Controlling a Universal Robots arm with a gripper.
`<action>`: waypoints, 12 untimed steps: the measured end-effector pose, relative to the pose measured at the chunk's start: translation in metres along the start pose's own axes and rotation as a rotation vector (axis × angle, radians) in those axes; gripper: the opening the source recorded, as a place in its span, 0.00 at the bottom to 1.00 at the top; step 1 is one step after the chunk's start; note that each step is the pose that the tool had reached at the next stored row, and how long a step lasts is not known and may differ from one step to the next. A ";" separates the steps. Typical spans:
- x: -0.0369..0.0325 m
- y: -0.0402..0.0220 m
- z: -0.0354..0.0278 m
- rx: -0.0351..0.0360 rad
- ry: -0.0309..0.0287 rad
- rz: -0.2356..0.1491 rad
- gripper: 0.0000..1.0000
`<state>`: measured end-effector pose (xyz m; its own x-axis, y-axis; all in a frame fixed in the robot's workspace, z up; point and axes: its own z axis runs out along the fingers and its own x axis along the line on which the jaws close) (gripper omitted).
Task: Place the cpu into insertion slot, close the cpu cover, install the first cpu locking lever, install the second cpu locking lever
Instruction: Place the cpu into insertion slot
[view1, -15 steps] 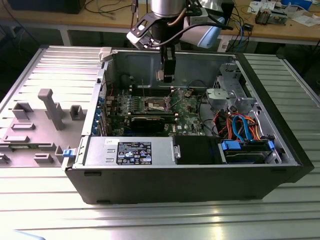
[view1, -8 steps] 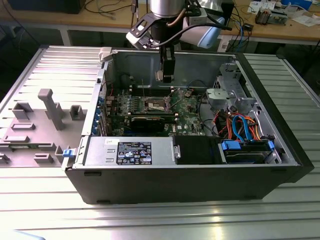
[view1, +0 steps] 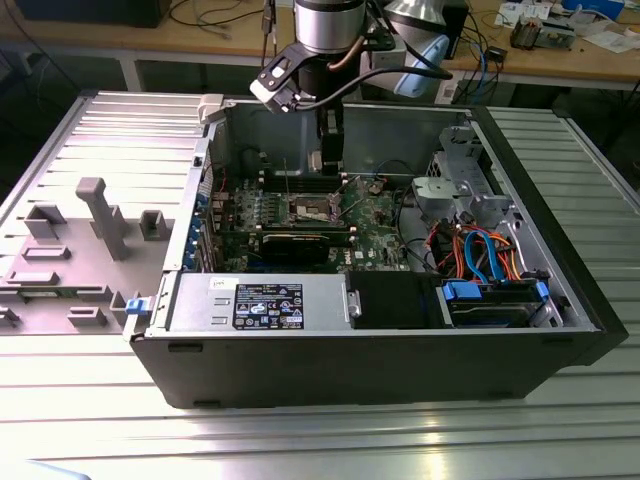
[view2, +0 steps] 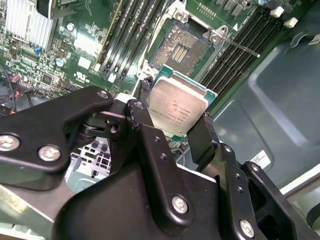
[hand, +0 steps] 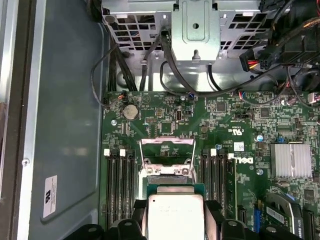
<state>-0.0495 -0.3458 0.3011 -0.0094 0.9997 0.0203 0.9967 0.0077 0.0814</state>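
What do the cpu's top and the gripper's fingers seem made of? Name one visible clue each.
The cpu: probably metal on top, a dull silver-grey sheen; its green rim suggests circuit board. The gripper's fingers: matte black, plastic or coated metal, cannot tell which.

Electronics lab; cable-strewn workbench (view1: 590, 68)

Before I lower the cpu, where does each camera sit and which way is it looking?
Exterior view: off the arm, outside and above the open computer case, looking down into it; the arm reaches in from above.
First wrist view: on the wrist, facing the motherboard; the gripper shows, holding the cpu.
Second wrist view: on the wrist, looking over the gripper's links at the insertion slot.
Both wrist views share the cpu and the insertion slot.
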 end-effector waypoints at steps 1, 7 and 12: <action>0.0000 0.0000 0.0000 0.0001 -0.0003 0.000 0.54; 0.0000 -0.0003 0.0011 -0.0003 0.0004 0.000 0.54; -0.0002 -0.0082 0.0140 0.0000 0.0000 0.000 0.54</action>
<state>-0.0565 -0.3458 0.2865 -0.0093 0.9998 0.0203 0.9967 0.0076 0.0814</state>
